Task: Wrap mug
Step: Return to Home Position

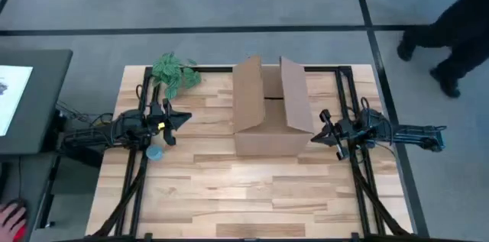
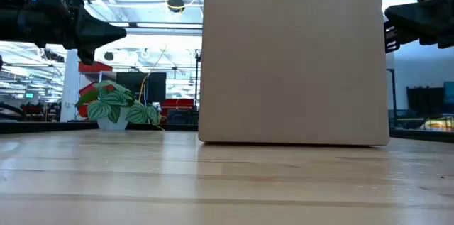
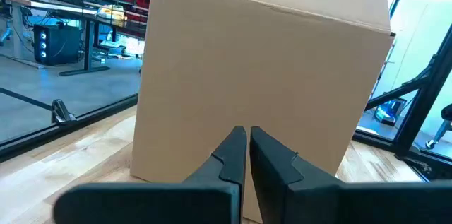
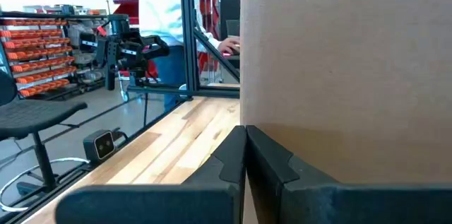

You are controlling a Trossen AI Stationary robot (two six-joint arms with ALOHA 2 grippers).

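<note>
Mug: not in view; judged packed inside cardboard box (image 1: 266, 120), table centre. Left gripper (image 1: 183, 117): jaws pinched together, empty, held clear of box's left side. Right gripper (image 1: 315, 137): same, right side. Clearance judged to avoid snagging box during parking.

The box (image 1: 271, 116) is made of plain brown cardboard, matt and smooth, with a faint papery grain seen close up in the wrist views; the table (image 1: 229, 188) is surfaced in pale wooden planks, sealed to a low sheen, with the grain and joints left visible; its frame (image 1: 338, 89) is built of black metal bars, matt; the left gripper (image 3: 247, 133) and the right gripper (image 4: 246, 131) are finished in a dark, matt, smooth material, seemingly plastic; the plant (image 1: 174, 72) is marked by green, slightly glossy leaves.
</note>
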